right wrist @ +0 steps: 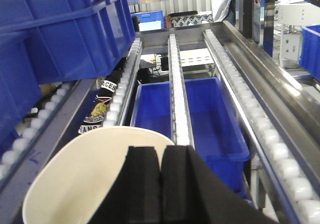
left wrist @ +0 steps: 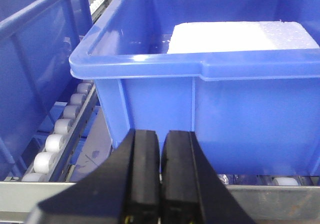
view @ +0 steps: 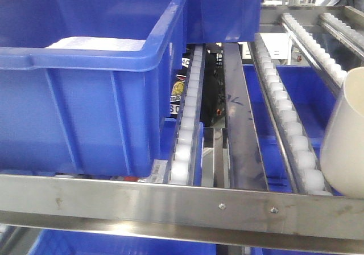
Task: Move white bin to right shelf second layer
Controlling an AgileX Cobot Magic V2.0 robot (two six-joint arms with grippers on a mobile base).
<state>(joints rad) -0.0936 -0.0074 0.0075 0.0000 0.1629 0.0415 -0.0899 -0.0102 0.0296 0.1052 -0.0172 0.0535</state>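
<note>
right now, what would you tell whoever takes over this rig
Left gripper: shut, empty, in front of the blue crate.
Right gripper: shut on the white bin, pinching its near rim.
The bin is held at the right end of the roller shelf, just behind the front rail; whether it rests on the rollers cannot be told.
Left to do: set it on the rollers, open, pull back.

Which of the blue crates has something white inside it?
The blue crate at front left, resting on the roller rack behind the steel front rail; a flat white slab lies in it. The lower blue crate beneath the rollers looks empty.
</note>
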